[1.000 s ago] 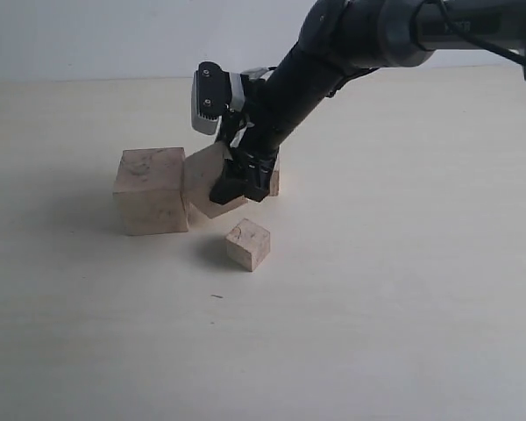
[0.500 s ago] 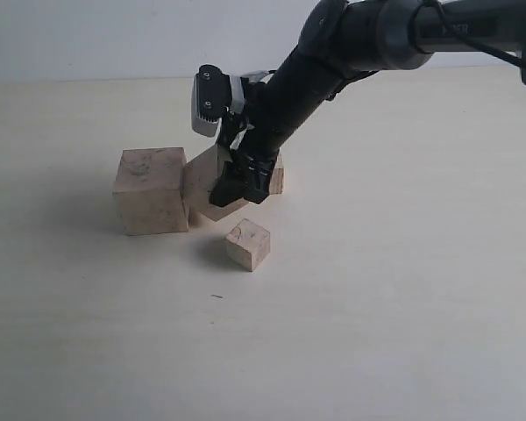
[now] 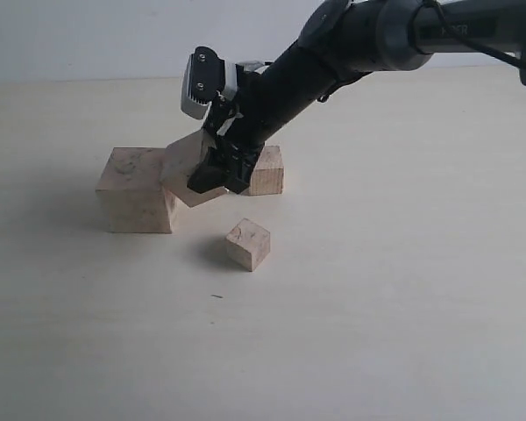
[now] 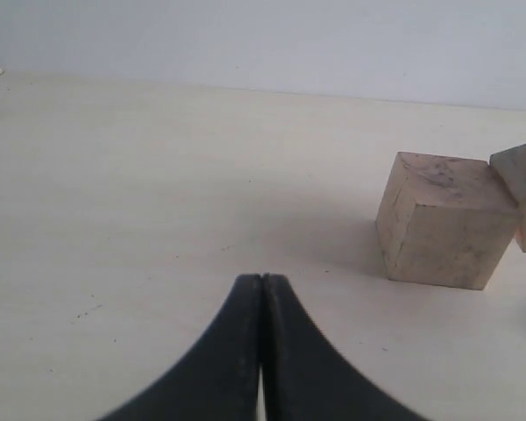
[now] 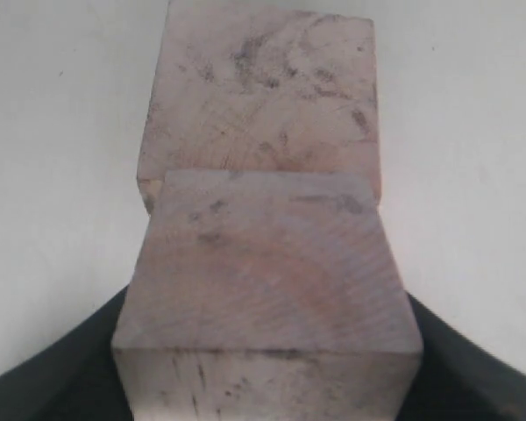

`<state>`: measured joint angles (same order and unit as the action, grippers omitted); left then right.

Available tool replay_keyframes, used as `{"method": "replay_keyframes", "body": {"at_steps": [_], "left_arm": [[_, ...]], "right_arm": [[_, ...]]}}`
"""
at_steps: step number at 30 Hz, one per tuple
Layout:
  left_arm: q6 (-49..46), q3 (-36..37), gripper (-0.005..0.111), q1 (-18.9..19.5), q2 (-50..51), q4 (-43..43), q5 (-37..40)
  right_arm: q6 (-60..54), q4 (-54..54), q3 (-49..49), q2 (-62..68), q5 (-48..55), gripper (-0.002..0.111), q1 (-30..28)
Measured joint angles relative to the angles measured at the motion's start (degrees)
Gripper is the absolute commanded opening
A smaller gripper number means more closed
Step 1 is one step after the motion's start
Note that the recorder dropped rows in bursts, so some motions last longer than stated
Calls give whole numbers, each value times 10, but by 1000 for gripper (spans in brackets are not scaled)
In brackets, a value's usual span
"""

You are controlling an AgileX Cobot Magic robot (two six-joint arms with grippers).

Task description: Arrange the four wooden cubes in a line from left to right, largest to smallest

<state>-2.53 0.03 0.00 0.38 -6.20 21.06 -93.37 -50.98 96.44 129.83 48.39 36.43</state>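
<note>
Right hand grips second-largest cube, tilted, off bench, corner against largest cube right side; slot likely directly beneath. Left hand closed, empty, farther off.

Four cubes, all pale beige raw wood.
- largest cube: dark grey smudges on the top face
- second-largest cube: curved ring grain, pinkish tint and dark flecks in the right wrist view
- third cube: plain, slightly warmer beige
- smallest cube: beige with a faint dark mark on top

surface: pale cream, fine streaks, a few dark specks.
back wall: light grey-white.
right arm: black to dark grey, with a silver-white wrist camera housing.
Jaws on both arms: black.
</note>
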Motion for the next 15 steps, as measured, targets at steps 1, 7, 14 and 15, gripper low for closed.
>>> {"method": "replay_keyframes", "body": {"at_steps": [1, 7, 14, 15], "left_arm": [[0, 0, 0, 0, 0, 0, 0], [0, 0, 0, 0, 0, 0, 0], [0, 0, 0, 0, 0, 0, 0], [0, 0, 0, 0, 0, 0, 0]], "right_arm": [[-1, 0, 0, 3, 0, 0, 0], [-1, -1, 0, 21, 0, 0, -1], [0, -3, 0, 23, -1, 17, -1], [0, -3, 0, 23, -1, 23, -1]]}}
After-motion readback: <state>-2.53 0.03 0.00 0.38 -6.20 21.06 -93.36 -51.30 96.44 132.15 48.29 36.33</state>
